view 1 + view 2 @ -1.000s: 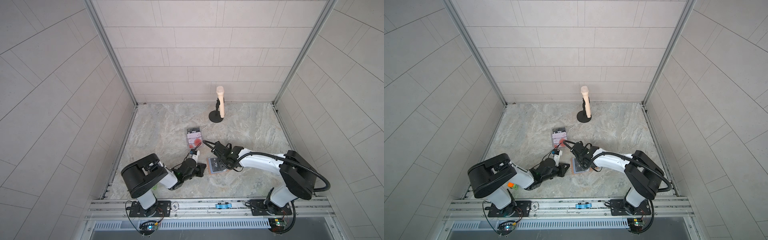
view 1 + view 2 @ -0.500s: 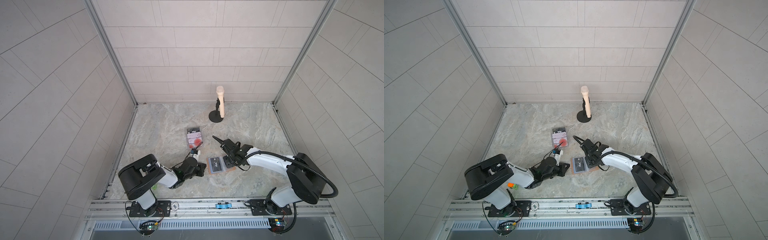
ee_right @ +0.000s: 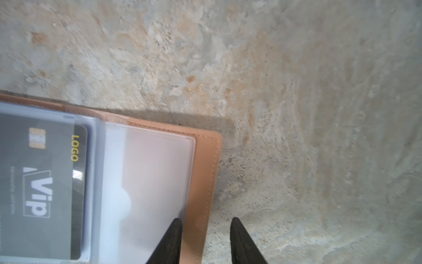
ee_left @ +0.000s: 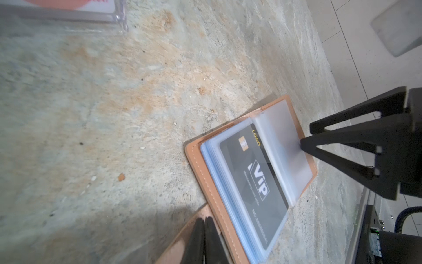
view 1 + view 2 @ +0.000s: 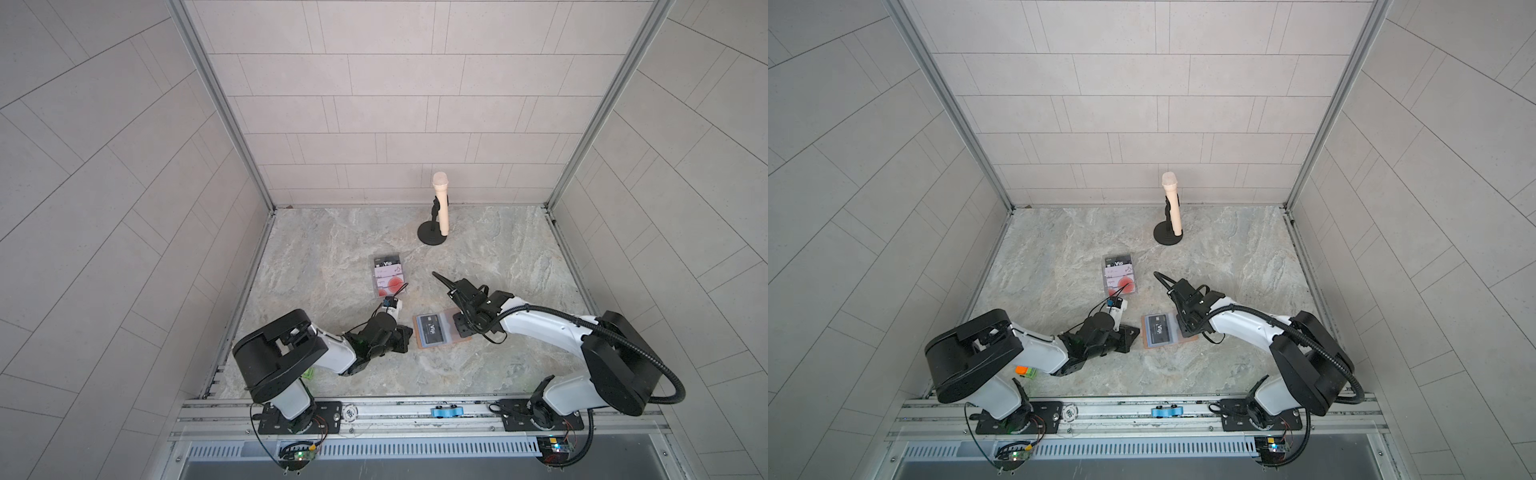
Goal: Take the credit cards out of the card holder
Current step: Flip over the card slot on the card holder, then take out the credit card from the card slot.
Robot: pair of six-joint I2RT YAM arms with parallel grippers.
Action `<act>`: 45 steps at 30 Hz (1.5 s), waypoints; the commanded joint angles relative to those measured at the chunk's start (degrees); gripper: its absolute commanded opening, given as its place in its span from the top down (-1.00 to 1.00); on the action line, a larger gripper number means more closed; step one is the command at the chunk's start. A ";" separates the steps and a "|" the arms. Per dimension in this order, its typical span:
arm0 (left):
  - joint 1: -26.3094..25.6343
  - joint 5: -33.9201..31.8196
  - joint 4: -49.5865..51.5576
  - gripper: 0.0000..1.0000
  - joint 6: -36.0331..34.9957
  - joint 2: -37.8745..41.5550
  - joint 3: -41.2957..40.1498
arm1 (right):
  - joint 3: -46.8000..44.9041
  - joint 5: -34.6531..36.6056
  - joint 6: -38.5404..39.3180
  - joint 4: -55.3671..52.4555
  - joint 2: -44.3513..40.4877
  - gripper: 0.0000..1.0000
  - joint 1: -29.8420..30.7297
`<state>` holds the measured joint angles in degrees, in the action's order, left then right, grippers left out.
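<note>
The right pincer [image 5: 462, 331] stands tips-down on the right half of the open card holder [image 5: 461, 341], which lies flat on the table [image 5: 332, 257] near the front, as both top views show. The left pincer [image 5: 409, 332] meets the holder's left edge. The spread runs left to right, and its fold runs near to far. A dark card [image 5: 432, 331] sits in the left page, and other cards [image 5: 390, 276] lie in a clear box [image 5: 375, 293] farther off to the left. The left wrist view shows the left pincer closed, with its tips on the tan cover, seemingly pinning it. The right wrist view shows the right pincer part open, one finger [image 3: 169, 242] on an empty clear sleeve [image 3: 155, 171] and the other past the holder's right edge. The card's lettering runs along the fold, so its long side lies near to far. I judge this card is not yet drawn. Next, the right pincer must reach left to the card's edge and nip it thinly.
</note>
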<state>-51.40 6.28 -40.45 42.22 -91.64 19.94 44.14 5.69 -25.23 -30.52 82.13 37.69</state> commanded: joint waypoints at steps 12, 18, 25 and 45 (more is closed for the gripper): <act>-0.02 -0.90 13.82 0.79 -6.69 7.17 5.93 | 5.43 -15.08 0.86 -3.55 -9.59 0.33 -0.20; -0.07 0.20 12.35 0.79 -7.46 6.18 7.28 | 4.92 -22.25 -1.76 2.21 -6.71 0.33 -0.22; -0.81 0.17 11.29 0.80 -8.47 3.77 9.04 | 3.90 -28.23 -5.19 8.79 0.79 0.25 -0.82; -1.64 -0.13 12.53 0.87 -8.12 -2.14 10.95 | -3.01 -40.60 -6.36 19.55 8.89 0.15 -8.21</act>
<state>-52.90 6.35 -28.36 34.06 -92.92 29.69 41.95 -32.95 -31.94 -12.16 89.54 29.74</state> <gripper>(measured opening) 0.066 0.431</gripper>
